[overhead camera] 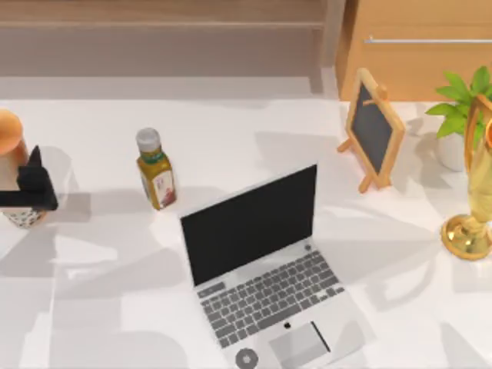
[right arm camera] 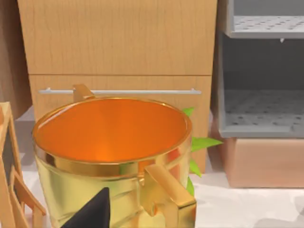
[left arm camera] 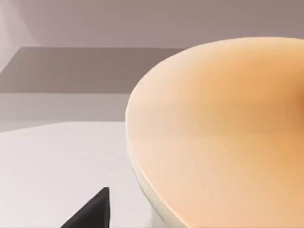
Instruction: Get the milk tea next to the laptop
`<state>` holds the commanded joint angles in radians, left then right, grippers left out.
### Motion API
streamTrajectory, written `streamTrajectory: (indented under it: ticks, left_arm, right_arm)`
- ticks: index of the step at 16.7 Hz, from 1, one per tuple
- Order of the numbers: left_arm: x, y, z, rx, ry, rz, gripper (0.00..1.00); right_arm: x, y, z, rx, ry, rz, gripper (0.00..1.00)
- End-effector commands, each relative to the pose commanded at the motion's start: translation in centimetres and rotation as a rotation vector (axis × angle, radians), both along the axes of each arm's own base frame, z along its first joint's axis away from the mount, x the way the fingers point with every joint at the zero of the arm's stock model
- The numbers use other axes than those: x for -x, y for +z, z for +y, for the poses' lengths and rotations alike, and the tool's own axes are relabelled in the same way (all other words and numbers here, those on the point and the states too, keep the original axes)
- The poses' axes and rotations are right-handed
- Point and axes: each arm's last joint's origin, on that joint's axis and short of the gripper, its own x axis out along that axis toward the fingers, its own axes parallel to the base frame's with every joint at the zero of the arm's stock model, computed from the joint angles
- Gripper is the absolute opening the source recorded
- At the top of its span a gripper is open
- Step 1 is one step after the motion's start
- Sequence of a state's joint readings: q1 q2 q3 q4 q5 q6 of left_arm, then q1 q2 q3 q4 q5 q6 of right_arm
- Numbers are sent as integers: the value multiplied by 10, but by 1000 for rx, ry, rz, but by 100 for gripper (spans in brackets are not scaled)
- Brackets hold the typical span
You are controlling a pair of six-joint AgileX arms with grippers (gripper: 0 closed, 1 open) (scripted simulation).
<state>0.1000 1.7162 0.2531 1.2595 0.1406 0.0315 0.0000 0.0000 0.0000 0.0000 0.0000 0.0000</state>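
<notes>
You're at the grasp step: left gripper (overhead camera: 29,188) open at milk tea (overhead camera: 11,134); next, close, lift and carry toward laptop (overhead camera: 265,269); right claw state can't tell.

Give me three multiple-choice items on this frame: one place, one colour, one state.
1. Where is the milk tea on the table?
A. far left edge
B. beside the chalkboard
C. in front of the laptop

2. What colour is the bottle's cap?
A. red
B. grey
C. black

3. How does the laptop stand?
A. closed flat
B. open, screen dark
C. open, screen lit

Answers:
1. A: in the top view the cup sits at the table's left edge, at the left gripper, well apart from the laptop.
2. B: the cap above the yellow-green body is grey.
3. B: the lid is raised, the screen black and the keyboard exposed.
</notes>
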Motion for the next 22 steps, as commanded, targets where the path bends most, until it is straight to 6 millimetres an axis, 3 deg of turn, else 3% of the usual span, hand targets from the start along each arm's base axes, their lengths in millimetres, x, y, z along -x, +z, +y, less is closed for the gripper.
streamTrajectory:
  ticks: [3,16,22]
  left_arm:
    - [0,0,0,0,0,0,100]
    - [0,0,0,0,0,0,2]
    - [0,0,0,0,0,0,0]
  right_arm:
    - [0,0,0,0,0,0,100]
    - [0,0,0,0,0,0,100]
    - [0,0,0,0,0,0,100]
